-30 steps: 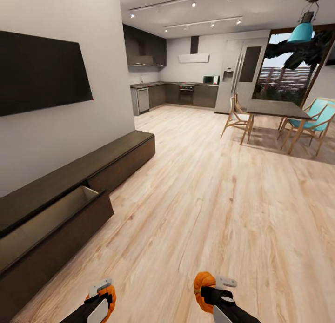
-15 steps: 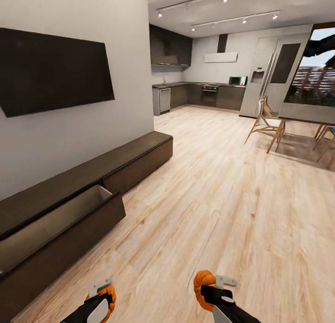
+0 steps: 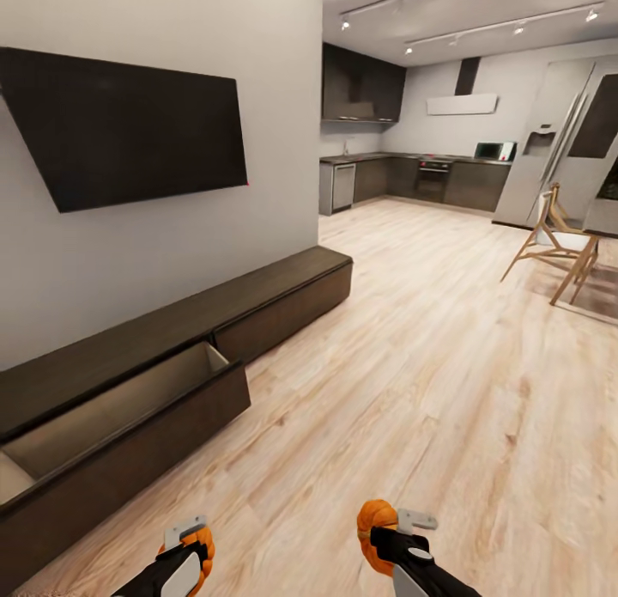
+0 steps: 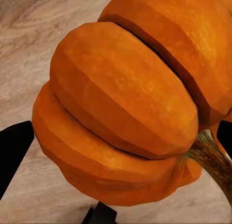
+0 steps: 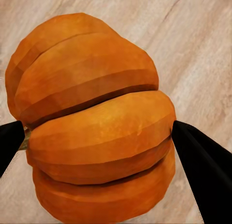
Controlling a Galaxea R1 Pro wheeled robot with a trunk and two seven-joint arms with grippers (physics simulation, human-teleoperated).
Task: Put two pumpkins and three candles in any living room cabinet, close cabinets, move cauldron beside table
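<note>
One pumpkin (image 4: 121, 117) is clenched in the left gripper (image 3: 190, 539), another pumpkin (image 5: 94, 132) in the right gripper (image 3: 396, 528), cabinet (image 3: 257, 309) drawer (image 3: 129, 408) open ahead-left.

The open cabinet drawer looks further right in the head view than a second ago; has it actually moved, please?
No. The open drawer keeps its place against the cabinet and wall TV; everything slid right together, so the camera turned left.

Orange pumpkins (image 3: 202, 545) (image 3: 375, 528), cabinet (image 3: 172, 356) drawer open
</note>
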